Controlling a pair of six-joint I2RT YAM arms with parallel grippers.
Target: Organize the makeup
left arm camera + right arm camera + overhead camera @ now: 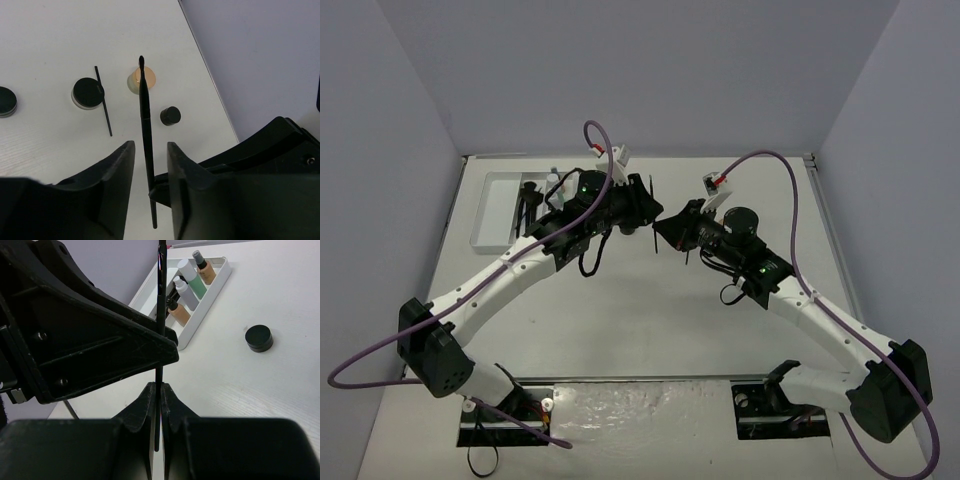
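White worktop (650,320), pale lilac-grey walls on three sides. In the overhead view a white tray (492,210) sits upper left. Both arms reach in and meet just right of it, near frame centre.

Right pincer (159,386): clenched on the shaft of a thin black brush (145,110), fingers pressed flat against either side.

Left pincer (150,147): released. Its fingers stand apart with the brush running up through the gap, clearance visible on both sides.

Brush: straight, all black, very slim, with a small rounded tip. In the left wrist view the tip points to upper centre and overlaps a round tan compact (133,84).

Left of the compact: a round black jar (88,92) with a thin black pencil (103,102) lying along its right edge. Another black jar (4,101) is cut by the left frame edge. A smaller black jar (170,115) lies just right of the brush.

Tray contents, right wrist view: a green bottle (192,277) and tan bottles (206,270).
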